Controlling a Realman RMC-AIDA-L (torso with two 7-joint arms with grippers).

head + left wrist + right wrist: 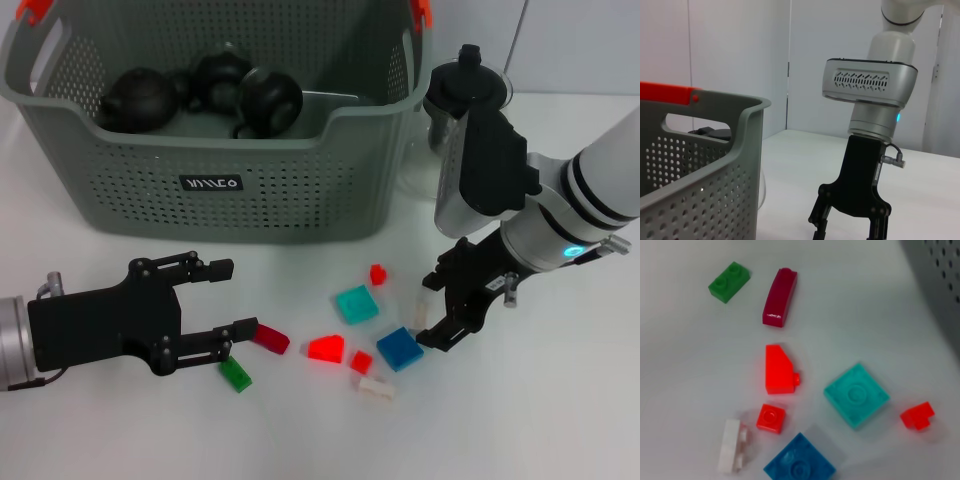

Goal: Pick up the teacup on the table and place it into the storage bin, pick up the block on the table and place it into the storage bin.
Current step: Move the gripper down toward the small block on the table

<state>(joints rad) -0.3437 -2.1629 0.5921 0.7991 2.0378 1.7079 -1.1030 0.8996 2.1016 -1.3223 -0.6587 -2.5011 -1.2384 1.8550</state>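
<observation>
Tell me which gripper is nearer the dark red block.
Left. The left gripper has its open fingers well above the table, short of the dark red block. The right gripper hangs open across the block cluster, by the blue block.

perforated matt plastic storage bin (250,170), glossy plastic blocks (780,370)

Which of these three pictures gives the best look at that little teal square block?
The right wrist view: it shows the teal block from directly above, its stud plain. The head view shows it small among the other blocks, near the right gripper. The left wrist view misses it.
</observation>
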